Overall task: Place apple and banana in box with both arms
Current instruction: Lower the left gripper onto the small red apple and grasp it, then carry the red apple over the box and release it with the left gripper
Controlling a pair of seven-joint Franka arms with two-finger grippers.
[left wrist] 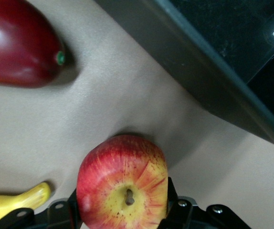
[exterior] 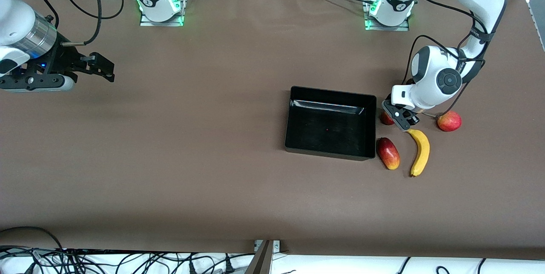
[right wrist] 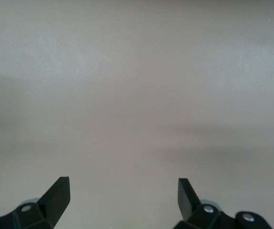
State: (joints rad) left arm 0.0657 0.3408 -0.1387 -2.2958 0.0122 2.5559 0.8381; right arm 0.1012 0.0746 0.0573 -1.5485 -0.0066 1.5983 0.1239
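Note:
The apple (exterior: 385, 118), red with yellow streaks, sits on the table beside the box's end wall, toward the left arm's end. In the left wrist view the apple (left wrist: 122, 183) fills the space between the fingers, and both fingers are at its sides. My left gripper (exterior: 395, 118) (left wrist: 122, 202) is closing on it, low at the table. The banana (exterior: 421, 150) (left wrist: 13, 205) lies nearer to the front camera than the apple. The black box (exterior: 330, 93) (left wrist: 199, 81) holds nothing. My right gripper (exterior: 110, 69) (right wrist: 122, 191) waits open and empty over bare table at the right arm's end.
An oblong red-yellow fruit (exterior: 388, 153) (left wrist: 17, 47) lies between the box and the banana. A round pinkish-red fruit (exterior: 449, 121) sits under the left arm's wrist. Cables run along the table's front edge.

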